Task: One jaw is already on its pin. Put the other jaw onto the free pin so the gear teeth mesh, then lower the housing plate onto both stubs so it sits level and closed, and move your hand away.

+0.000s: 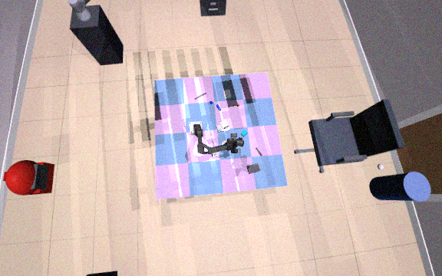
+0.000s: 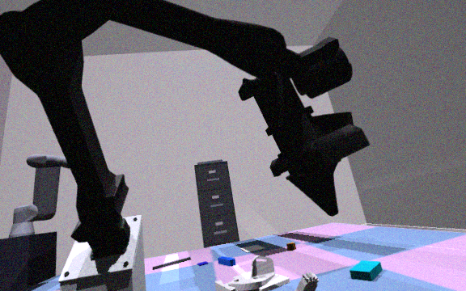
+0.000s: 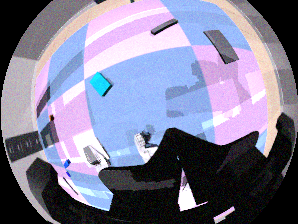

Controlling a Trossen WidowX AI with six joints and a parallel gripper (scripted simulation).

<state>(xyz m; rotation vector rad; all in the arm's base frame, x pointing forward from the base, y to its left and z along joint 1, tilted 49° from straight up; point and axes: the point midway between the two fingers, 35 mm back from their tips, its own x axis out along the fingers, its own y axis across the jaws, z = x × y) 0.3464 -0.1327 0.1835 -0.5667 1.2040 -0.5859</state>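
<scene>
The white base stands on the checkered mat, with a rounded light part upright on it. A small white toothed piece is apart from the base, towards the cyan block's side; it looks like a jaw. Pins and stubs are too small to make out. A flat grey plate lies at the mat's lower right in the top view; whether it is the housing plate I cannot tell. My gripper is shut and empty, high above the mat, pointing down.
A cyan block lies right of the base. Beyond it are a blue block, an orange block and a light square. Dark bars lie on the mat.
</scene>
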